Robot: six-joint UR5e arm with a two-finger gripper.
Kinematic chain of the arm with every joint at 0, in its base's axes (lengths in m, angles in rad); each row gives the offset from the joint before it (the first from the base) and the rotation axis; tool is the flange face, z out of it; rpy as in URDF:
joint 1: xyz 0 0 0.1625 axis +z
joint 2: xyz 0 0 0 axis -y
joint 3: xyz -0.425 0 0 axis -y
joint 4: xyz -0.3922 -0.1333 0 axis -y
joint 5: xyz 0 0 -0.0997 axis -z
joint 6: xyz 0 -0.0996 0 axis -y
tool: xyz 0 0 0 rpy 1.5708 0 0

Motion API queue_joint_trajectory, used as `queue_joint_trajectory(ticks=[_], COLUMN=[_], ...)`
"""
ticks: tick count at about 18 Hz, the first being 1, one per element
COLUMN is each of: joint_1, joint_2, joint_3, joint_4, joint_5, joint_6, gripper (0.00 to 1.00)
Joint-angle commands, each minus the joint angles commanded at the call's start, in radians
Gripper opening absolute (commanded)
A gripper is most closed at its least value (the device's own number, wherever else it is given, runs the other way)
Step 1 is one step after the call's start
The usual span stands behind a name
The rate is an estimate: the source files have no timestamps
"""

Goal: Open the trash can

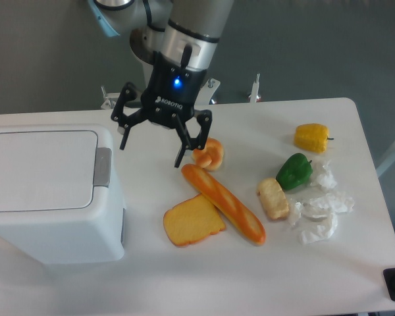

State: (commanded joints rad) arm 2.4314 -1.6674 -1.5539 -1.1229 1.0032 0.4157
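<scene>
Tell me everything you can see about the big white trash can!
The trash can is a big white boxy bin with rounded corners; it looks like smooth plastic. Its flat lid is shut and lies level on top. A small grey latch tab sits at the lid's right edge. It stands upright on the white table, at the left side, and runs out of the picture there. Nothing touches it except the table; the open gripper hangs apart, to its right.

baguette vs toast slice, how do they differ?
The baguette is long, narrow and glossy orange-brown; the toast slice is flat, roughly square and yellower. The baguette lies diagonally, and its edge overlaps the toast slice's upper right corner. Both rest on the table, right of the trash can.
</scene>
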Motion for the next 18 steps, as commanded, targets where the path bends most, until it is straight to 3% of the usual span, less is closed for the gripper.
queue_joint_trajectory(ticks=[18], joint_1=[-0.028], joint_2=[-0.037], joint_3=[-0.014], joint_4=[0.0], joint_5=[0.0], joint_6=[0.002], gripper=[1.0])
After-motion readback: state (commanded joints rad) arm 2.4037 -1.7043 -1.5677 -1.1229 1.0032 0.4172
